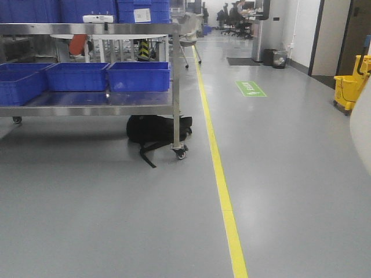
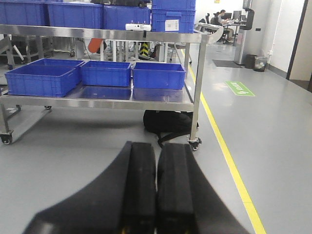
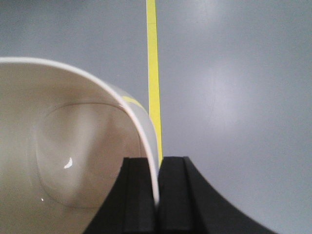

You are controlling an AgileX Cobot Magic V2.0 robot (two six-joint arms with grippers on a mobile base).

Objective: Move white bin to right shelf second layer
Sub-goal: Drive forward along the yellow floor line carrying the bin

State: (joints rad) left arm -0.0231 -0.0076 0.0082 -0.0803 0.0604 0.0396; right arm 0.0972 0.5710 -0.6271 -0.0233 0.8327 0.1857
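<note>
The white bin [image 3: 63, 146] fills the left of the right wrist view, mouth toward the camera, glossy cream inside. My right gripper [image 3: 156, 161] is shut on its thin rim, one finger inside the wall and one outside. The bin hangs above the grey floor. A pale blurred edge of the white bin [image 1: 363, 130] shows at the right border of the front view. My left gripper [image 2: 156, 146] is shut with nothing in it, its pads pressed together above the floor. The right shelf second layer is out of view.
A steel wheeled cart [image 1: 87, 110] stands ahead on the left, carrying blue crates [image 1: 139, 75]. A black backpack [image 1: 156, 128] lies under its near corner. A yellow floor line [image 1: 223, 191] runs down the corridor. A yellow mop bucket [image 1: 351, 90] stands far right.
</note>
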